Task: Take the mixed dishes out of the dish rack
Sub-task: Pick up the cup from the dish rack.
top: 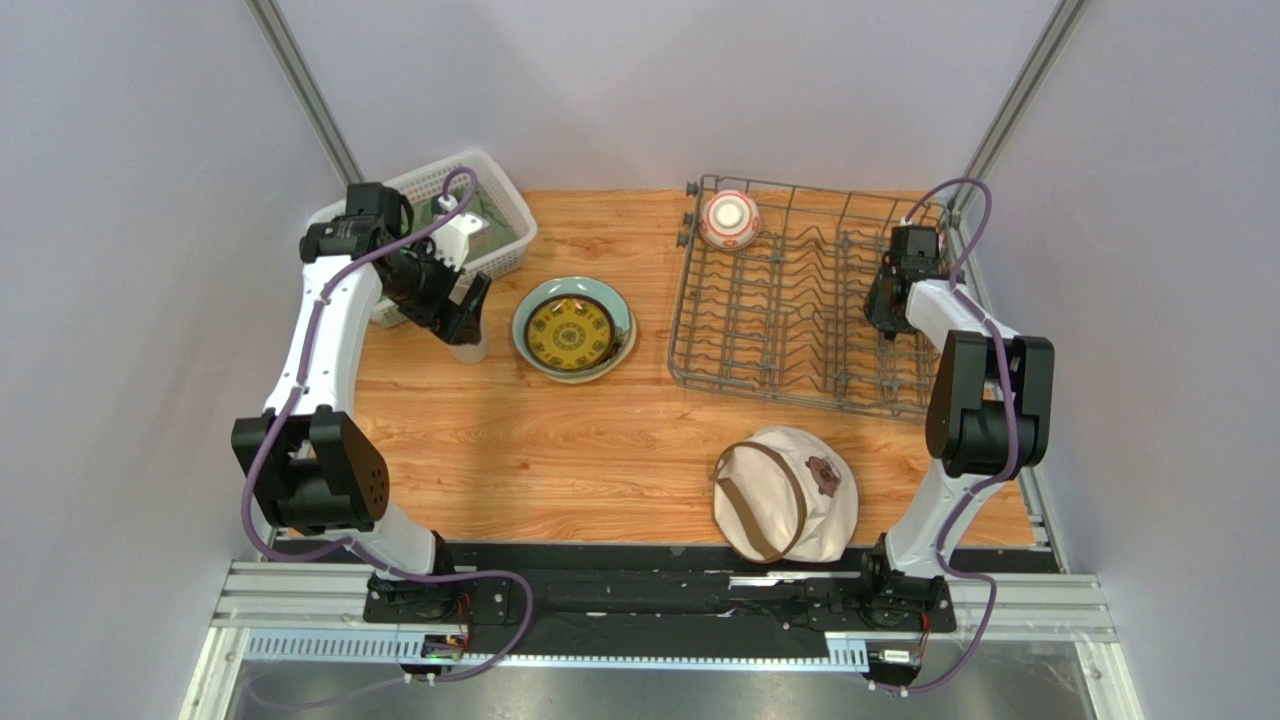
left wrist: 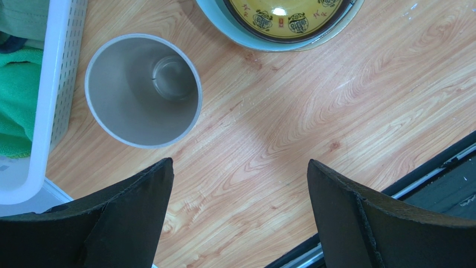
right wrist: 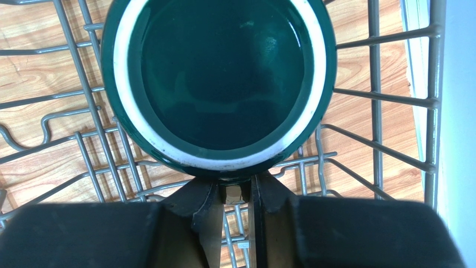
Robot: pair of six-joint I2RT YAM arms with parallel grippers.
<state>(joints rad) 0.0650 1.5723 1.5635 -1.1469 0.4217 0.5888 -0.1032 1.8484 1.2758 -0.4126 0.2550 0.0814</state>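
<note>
The dish rack [top: 781, 323] stands at the right of the table. The red-orange-and-white bowl [top: 729, 221] sits in its far left corner. My right gripper [top: 893, 305] is at the rack's right end. In the right wrist view it [right wrist: 239, 190] is shut on the handle of the dark green mug [right wrist: 223, 84], which is bottom-up over the rack wires [right wrist: 380, 97]. My left gripper [left wrist: 239, 163] is open and empty above the table, just beside the upright beige tumbler [left wrist: 143, 89]. The small dark yellow-patterned plate [top: 571, 332] lies on the pale green plate [top: 529, 333]. The cream plate is not plainly seen.
A white lattice basket [top: 504, 210] with green cloth [left wrist: 17, 84] stands at the far left, right next to the tumbler. The round beige hat [top: 783, 492] lies near the front edge, below the rack. The stacked plates also show in the left wrist view [left wrist: 246, 42].
</note>
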